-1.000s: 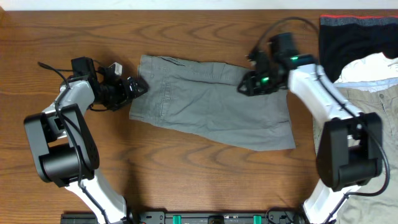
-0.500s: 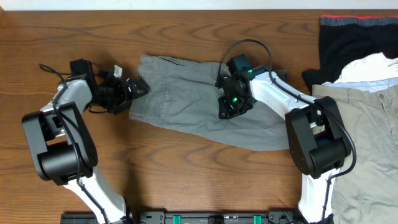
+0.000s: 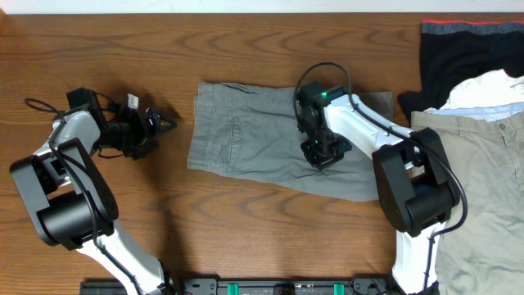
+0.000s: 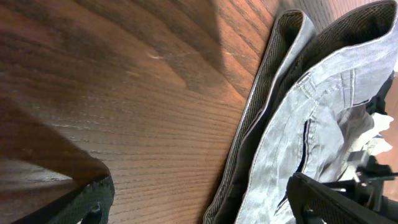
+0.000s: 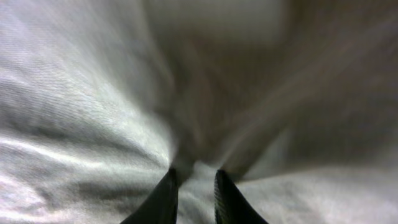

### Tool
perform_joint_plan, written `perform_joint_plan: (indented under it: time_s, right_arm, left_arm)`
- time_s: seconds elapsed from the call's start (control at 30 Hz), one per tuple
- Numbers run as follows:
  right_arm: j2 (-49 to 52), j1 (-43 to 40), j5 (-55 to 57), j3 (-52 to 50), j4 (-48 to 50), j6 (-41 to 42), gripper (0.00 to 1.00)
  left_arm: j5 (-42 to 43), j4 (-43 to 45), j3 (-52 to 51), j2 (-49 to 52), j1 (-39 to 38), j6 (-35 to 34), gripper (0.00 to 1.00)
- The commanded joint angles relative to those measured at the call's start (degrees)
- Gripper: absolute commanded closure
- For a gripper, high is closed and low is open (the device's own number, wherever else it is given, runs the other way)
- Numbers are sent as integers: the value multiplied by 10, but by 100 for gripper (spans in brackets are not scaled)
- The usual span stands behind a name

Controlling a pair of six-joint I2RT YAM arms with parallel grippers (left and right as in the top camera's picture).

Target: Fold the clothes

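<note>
Right hand (image 3: 321,154) closing on a pinch of shorts (image 3: 241,139) mid-cloth, likely to lift a fold | left hand (image 3: 154,124) apart, at 9 o'clock, clear of cloth

text: none legible in any view
shorts (image 3: 246,139): no readable print; pale patch inside the waistband in left wrist view, too blurred to tell
left arm (image 3: 79,129): small white tag (image 3: 131,102) by the wrist, too small to read
desk (image 3: 246,238): wood grain only
</note>
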Motion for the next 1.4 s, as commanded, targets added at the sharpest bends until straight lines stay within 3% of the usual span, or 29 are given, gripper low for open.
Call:
perform_joint_plan:
  time_s: [0.0,0.17,0.23,0.33,0.4,0.53,0.67,0.83,1.07,1.27,1.37]
  right_arm:
    - [-25,-5,-70,-13,46,-75,79]
    - [-102,-6,-240,-13,120,-91,75]
    - [-116,-6,-267,-13,160,-34,68]
    - [-110,-1,-274,-13,224,58,75]
    - [-95,2,-273,-13,255,99,75]
    - [-44,10,-280,-13,305,200,76]
    - [20,22,-323,-13,336,304,83]
    - [55,38,-326,-13,314,345,88]
    - [56,62,-293,-13,146,348,90]
    - [56,61,-309,-13,132,334,90]
    - [56,61,-309,-13,134,334,89]
  left_arm:
    - [-41,2,-7,13,-9,12,8]
    - [-41,7,-7,13,-31,16,7]
    - [-41,10,-7,13,-43,16,7]
    - [-42,16,-7,13,-57,16,7]
    - [-43,19,-7,13,-61,16,0]
    - [-43,19,-7,13,-62,13,2]
    - [-43,17,-7,13,-63,9,2]
    - [-43,13,-7,13,-71,9,2]
    - [-58,16,-7,13,-91,9,2]
    - [-111,11,-7,13,-116,9,2]
    - [-139,-31,-8,13,-124,9,2]
